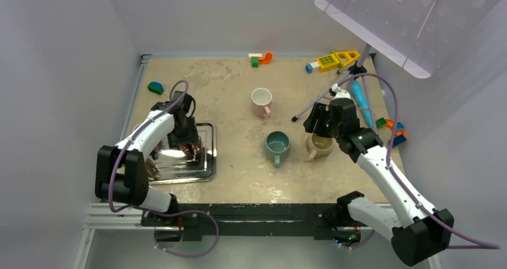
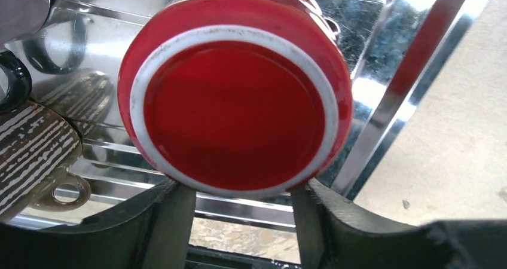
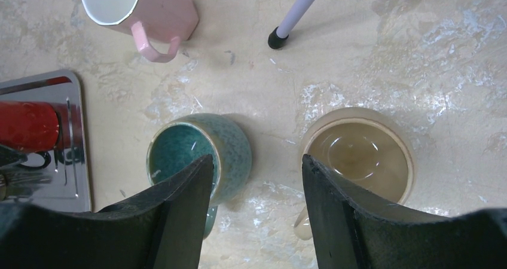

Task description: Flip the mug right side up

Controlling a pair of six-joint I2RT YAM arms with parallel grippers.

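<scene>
A red mug (image 2: 239,101) is over the shiny metal tray (image 2: 382,101), its flat base with a white ring turned toward the left wrist camera. My left gripper (image 2: 242,191) is closing on it; both fingers (image 2: 173,221) meet its lower edge and their tips are hidden behind it. From the right wrist view the red mug (image 3: 27,125) shows side-on over the tray (image 3: 66,161). My right gripper (image 3: 257,164) hangs open and empty above the table between a teal mug (image 3: 230,143) and a beige mug (image 3: 359,155), both upright.
A pink mug (image 1: 261,100) stands upright behind the teal mug (image 1: 277,144). A tripod leg (image 3: 293,18) lands near it. A striped mug lies on the tray's left side. Toy blocks (image 1: 335,60) line the back and right edges, and a blue-green block (image 1: 155,88) sits back left.
</scene>
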